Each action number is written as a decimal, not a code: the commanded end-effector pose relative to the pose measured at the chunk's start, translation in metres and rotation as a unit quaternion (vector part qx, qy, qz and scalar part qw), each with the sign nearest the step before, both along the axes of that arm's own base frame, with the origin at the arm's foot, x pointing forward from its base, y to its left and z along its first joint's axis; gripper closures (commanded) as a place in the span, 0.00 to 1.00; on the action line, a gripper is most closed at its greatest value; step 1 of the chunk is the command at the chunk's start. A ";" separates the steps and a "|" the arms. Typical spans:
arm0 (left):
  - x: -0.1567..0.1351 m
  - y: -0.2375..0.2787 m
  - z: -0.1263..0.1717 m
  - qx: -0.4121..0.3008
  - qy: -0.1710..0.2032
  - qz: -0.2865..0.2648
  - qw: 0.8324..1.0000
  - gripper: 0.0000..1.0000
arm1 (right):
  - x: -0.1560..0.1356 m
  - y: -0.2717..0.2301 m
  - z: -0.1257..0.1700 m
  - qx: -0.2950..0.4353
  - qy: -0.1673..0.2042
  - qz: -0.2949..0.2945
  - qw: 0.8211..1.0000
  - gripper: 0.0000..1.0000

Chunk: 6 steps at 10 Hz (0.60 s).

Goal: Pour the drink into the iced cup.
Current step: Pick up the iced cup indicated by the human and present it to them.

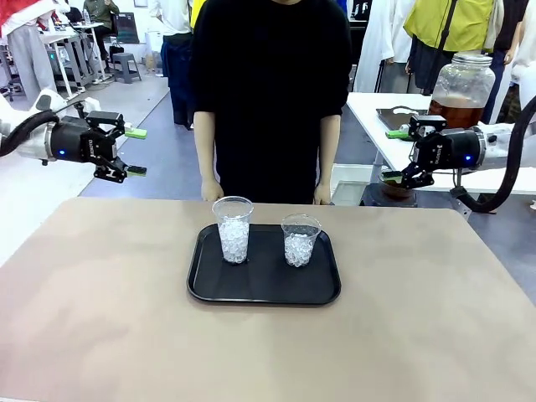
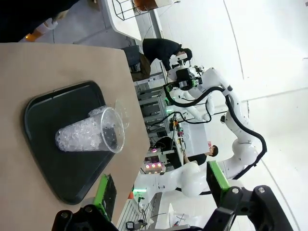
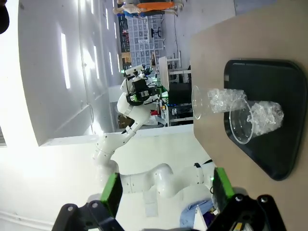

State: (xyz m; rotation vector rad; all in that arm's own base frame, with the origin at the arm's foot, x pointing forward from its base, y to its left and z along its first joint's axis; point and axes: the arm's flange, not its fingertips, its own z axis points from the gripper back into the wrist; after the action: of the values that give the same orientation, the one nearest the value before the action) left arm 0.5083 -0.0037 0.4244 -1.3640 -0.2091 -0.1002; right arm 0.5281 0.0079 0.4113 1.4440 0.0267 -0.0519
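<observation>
Two clear cups holding ice stand on a black tray [image 1: 264, 289] in the middle of the table: a taller cup [image 1: 233, 228] on the left and a shorter cup [image 1: 300, 239] on the right. The drink [image 1: 455, 112] is amber liquid in a big glass jar [image 1: 463, 79] on a white table at the far right. My left gripper [image 1: 134, 152] hovers open at the far left, above the table's edge. My right gripper [image 1: 394, 156] hangs open at the far right, in front of the jar. The left wrist view has the taller cup [image 2: 91, 134]; the right wrist view has both cups [image 3: 255, 120].
A person in black stands at the table's far side behind the tray, with a hand [image 1: 212, 191] at each hip near the edge. Bare tan tabletop [image 1: 100, 318] surrounds the tray. The white side table [image 1: 381, 126] stands beyond the right corner.
</observation>
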 end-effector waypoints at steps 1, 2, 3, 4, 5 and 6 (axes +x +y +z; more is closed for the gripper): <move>-0.002 0.002 0.000 0.002 0.000 0.005 1.000 0.00 | -0.001 0.000 0.000 0.000 -0.001 0.000 1.000 0.00; -0.002 0.002 0.000 0.002 0.000 0.005 1.000 0.00 | -0.001 0.000 0.000 0.000 -0.001 0.000 1.000 0.00; -0.002 0.002 0.000 0.002 0.000 0.005 1.000 0.00 | -0.001 0.000 0.000 0.000 -0.001 0.000 1.000 0.00; -0.002 0.002 0.000 0.002 0.000 0.005 1.000 0.00 | -0.001 0.000 0.000 0.000 -0.001 0.000 1.000 0.00; -0.002 0.002 0.000 0.002 0.000 0.005 1.000 0.00 | -0.001 0.000 0.000 0.000 -0.001 0.000 1.000 0.00; -0.002 0.002 0.000 0.002 0.000 0.005 1.000 0.00 | -0.001 0.000 0.000 0.000 -0.001 0.000 1.000 0.00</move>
State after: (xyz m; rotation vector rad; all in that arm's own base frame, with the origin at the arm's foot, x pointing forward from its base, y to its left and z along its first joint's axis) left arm 0.5087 -0.0021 0.4238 -1.3617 -0.2118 -0.0961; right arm 0.5276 0.0081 0.4103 1.4424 0.0289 -0.0516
